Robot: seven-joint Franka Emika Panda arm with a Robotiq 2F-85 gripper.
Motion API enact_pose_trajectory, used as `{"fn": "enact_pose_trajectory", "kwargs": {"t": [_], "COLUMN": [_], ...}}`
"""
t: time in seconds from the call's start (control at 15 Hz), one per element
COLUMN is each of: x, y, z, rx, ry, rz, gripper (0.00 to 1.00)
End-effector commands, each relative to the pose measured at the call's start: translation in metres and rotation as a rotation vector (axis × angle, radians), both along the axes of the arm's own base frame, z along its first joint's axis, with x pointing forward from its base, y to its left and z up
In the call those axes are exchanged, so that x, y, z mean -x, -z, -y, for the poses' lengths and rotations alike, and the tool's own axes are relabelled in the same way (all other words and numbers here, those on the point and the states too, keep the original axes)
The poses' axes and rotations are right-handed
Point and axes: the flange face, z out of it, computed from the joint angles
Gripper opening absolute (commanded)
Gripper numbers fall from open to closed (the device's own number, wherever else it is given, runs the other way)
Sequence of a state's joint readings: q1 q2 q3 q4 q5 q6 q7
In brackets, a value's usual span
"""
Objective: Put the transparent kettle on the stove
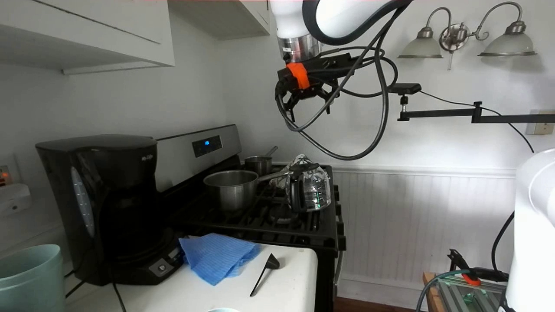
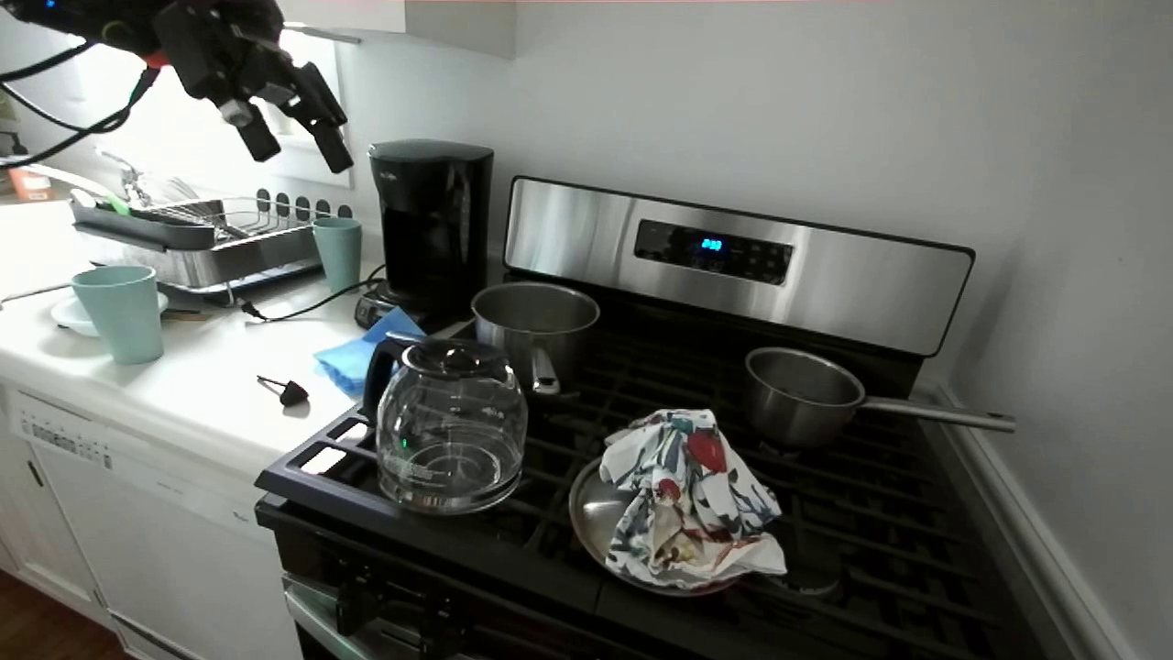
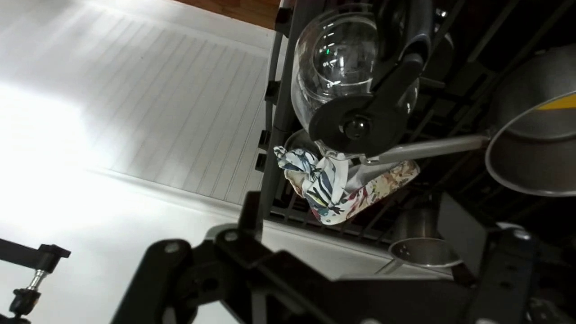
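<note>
The transparent kettle (image 2: pixel 451 431) is sitting on the stove (image 2: pixel 641 367), bearing illegible white print (image 2: pixel 412 470). The gripper (image 2: pixel 298 151) is hovering, fingers (image 2: pixel 331 145) apart.

In an exterior view, the clear-glass, black-handled round kettle (image 2: pixel 451 435) partly hides a blue cloth (image 2: pixel 350 364); near the kettle, a white floral cloth (image 2: pixel 680 500) partly hides a round steel pan (image 2: pixel 596 509). Right of the kettle, the wrist view's edge cuts a grey steel saucepan (image 3: pixel 522 94).

Black stove (image 2: pixel 660 367), silver panel (image 2: pixel 852 284); blue cloth (image 1: pixel 221 258); floral cloth (image 2: pixel 692 509).
</note>
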State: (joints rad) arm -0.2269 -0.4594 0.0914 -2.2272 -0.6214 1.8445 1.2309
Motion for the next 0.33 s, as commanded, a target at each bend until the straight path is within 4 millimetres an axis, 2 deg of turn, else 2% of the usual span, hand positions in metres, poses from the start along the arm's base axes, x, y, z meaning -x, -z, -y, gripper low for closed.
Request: {"fn": "enact_pose_trajectory", "kwargs": {"t": [0.0,0.27], "x": [0.0,0.001], "y": [-0.005,-0.012], "z": [-0.007,-0.017], "rx": [0.004,0.008], "ry": [-0.015,-0.038], "rz": [0.01,0.025], "gripper": [1.0,1.0]}}
